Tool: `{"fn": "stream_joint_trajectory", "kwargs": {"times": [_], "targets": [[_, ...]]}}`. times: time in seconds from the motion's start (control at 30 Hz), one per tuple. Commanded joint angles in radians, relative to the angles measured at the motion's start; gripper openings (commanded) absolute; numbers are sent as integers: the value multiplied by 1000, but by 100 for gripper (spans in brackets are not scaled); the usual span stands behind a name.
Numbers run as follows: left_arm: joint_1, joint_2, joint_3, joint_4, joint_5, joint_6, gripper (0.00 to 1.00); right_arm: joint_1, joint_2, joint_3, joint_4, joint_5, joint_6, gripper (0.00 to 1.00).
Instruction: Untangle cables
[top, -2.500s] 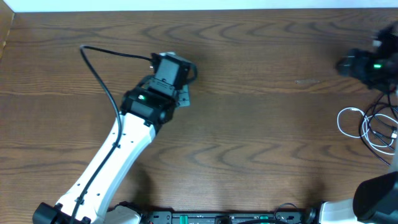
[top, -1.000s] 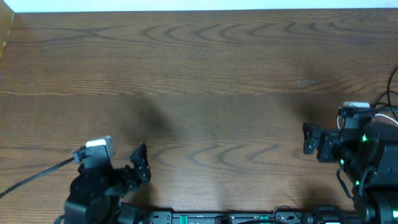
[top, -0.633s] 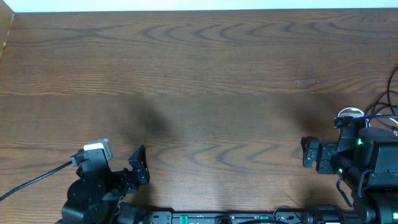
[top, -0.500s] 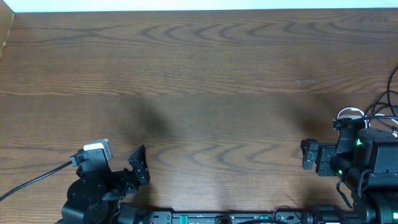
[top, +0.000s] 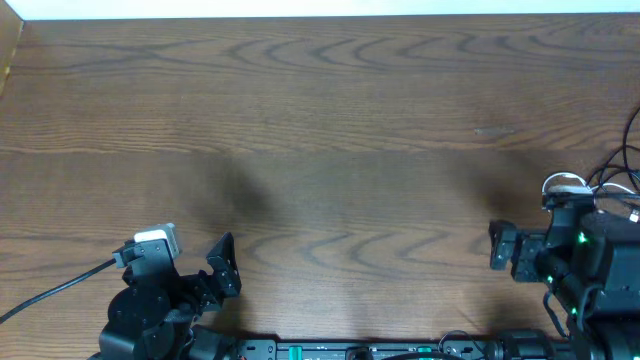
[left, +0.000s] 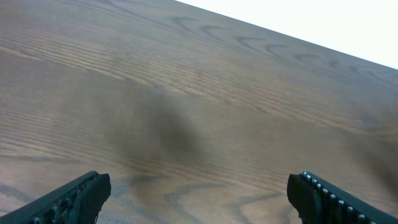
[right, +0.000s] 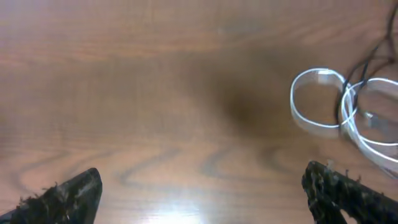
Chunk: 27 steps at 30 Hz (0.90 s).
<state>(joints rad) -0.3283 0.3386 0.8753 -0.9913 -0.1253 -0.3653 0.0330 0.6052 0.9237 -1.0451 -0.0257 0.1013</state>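
Note:
The cables lie at the table's right edge. A white cable (right: 318, 102) curls in flat loops, with thin black cords (right: 356, 73) crossing it. Overhead, only a bit of the white loop (top: 565, 183) and the black cords (top: 612, 176) show past the right arm. My right gripper (top: 497, 246) is open just left of and in front of them, with nothing between its fingers (right: 65, 196). My left gripper (top: 222, 272) is folded back at the front left, open over bare wood (left: 199, 124), far from the cables.
A thick black arm wire (top: 55, 288) trails off the front left. The arm bases and a black rail (top: 350, 350) line the front edge. A pale strip (top: 320, 8) runs along the back of the wooden table (top: 330, 130).
Both arms have pulled back from the middle and back of the table to the front edge. In the last second the right arm settled slightly nearer, uncovering a bit of the white loop. The left arm barely moved in that time.

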Motion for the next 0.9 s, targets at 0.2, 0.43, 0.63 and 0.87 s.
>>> {"fn": "stream_joint_trajectory", "kwargs": {"times": [0.2,0.43,0.63,0.87], "targets": [[3,-2,-6,-2,2,9,96,0,-315,-347,518,-42,-27,99],[3,-2,-6,-2,2,9,96,1,-506,-668,1015,-150,-171,99],[3,-2,-6,-2,2,9,96,1,-558,-801,1184,-125,-171,99],[3,-2,-6,-2,2,9,96,2,-601,-908,1256,-74,-171,99]]}}
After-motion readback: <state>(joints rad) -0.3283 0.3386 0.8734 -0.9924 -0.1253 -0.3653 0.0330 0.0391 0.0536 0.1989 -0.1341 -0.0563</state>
